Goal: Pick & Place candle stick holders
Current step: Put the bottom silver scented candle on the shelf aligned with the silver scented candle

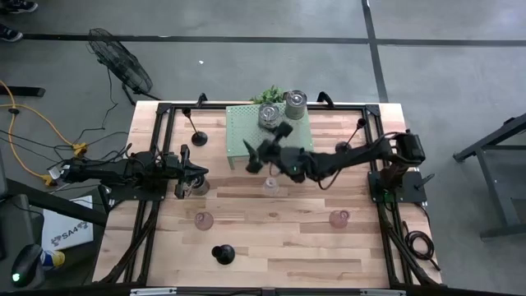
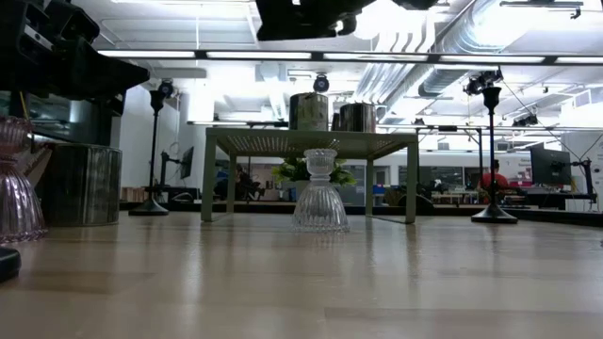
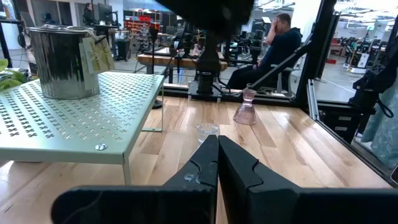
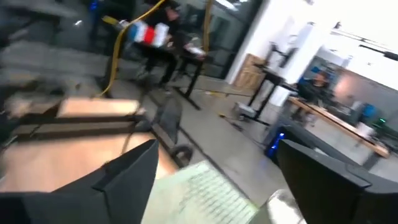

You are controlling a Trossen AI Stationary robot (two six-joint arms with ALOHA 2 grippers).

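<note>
right claw: hovering at [image 1: 256,156] by the rack's front edge, fingers spread, pinching nothing
clear glass holder: standing upright on the counter [image 1: 329,255] at [image 1: 270,186], just in front of the right claw, stem vertical
nearer arm: right one, I'm judging
left claw: waiting at [image 1: 200,174], fingers pressed together, empty
green rack: sitting at [image 1: 246,136] just behind the right claw, carrying silver cups [image 1: 268,115]; likely obstacle
others: pink holders [image 1: 203,220] and [image 1: 339,219], black holder [image 1: 223,254], lying well apart
</note>
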